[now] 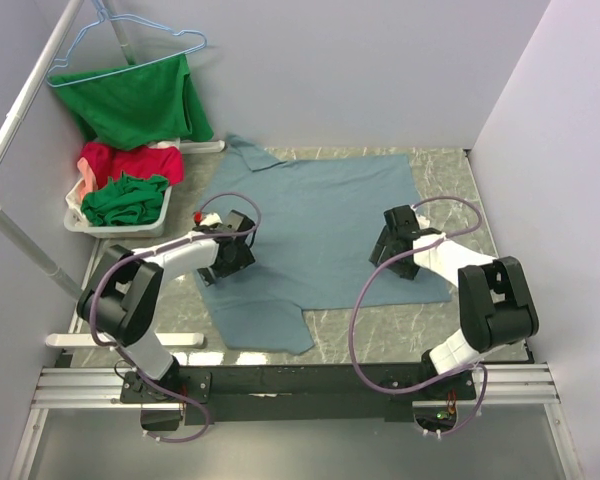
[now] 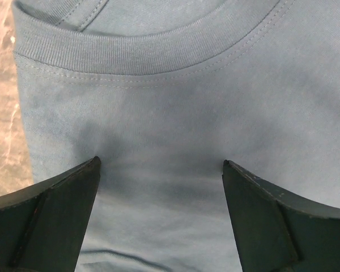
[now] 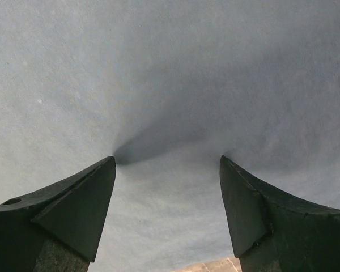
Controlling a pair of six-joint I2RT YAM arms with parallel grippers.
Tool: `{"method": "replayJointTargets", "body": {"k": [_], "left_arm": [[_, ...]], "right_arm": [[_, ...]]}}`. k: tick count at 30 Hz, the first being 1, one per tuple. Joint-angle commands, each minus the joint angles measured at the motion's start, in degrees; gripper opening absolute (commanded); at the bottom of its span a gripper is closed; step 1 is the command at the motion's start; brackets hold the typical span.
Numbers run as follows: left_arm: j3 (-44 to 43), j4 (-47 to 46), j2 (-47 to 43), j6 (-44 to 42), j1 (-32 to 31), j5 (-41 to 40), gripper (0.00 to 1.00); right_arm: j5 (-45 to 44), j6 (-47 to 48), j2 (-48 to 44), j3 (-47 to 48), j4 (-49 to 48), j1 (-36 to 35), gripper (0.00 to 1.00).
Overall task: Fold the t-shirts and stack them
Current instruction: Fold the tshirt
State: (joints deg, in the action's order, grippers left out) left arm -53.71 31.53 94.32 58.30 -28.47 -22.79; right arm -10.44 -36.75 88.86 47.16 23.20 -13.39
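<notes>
A dusty grey-blue t-shirt [image 1: 320,220] lies spread flat on the marble table, its collar toward the left. My left gripper [image 1: 232,258] is open and presses down on the shirt just below the ribbed collar [image 2: 153,54]; both fingertips [image 2: 82,181] touch the cloth [image 2: 170,130]. My right gripper [image 1: 398,250] is open and pressed onto the shirt's right part [image 3: 170,85], with a small crease at its left fingertip [image 3: 99,181]. A dark green shirt [image 1: 140,100] hangs on a hanger at the back left. Red [image 1: 130,160] and green [image 1: 125,198] shirts lie in a basket.
A white basket [image 1: 75,222] stands at the left by a white rack pole [image 1: 20,245]. A blue wire hanger [image 1: 130,45] hangs from the rack. Grey walls close in the back and right. Bare marble [image 1: 400,335] shows in front of the shirt.
</notes>
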Motion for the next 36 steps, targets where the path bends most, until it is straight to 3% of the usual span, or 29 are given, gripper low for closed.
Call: {"method": "replayJointTargets", "body": {"k": [1,14,23,29,36], "left_arm": [[3.5,4.7,-2.0,2.6,0.1,1.8,0.95],[8.4,8.3,-9.2,4.7,0.1,1.8,0.96],[7.8,9.2,-14.3,3.8,0.1,1.6,0.95],[-4.8,11.9,-13.0,1.4,0.1,-3.0,0.95],[-27.6,10.0,0.3,-3.1,5.1,-3.2,0.9]], "right_arm": [[2.7,-1.8,-3.4,-4.0,2.7,-0.3,0.8],[8.7,-8.0,-16.0,-15.8,4.9,-0.3,0.77],[6.3,-11.4,-28.1,-18.5,10.4,-0.4,0.76],[1.9,-10.8,-31.4,-8.7,14.6,-0.4,0.77],[-2.3,-7.0,-21.1,7.7,12.8,-0.2,0.78]]}}
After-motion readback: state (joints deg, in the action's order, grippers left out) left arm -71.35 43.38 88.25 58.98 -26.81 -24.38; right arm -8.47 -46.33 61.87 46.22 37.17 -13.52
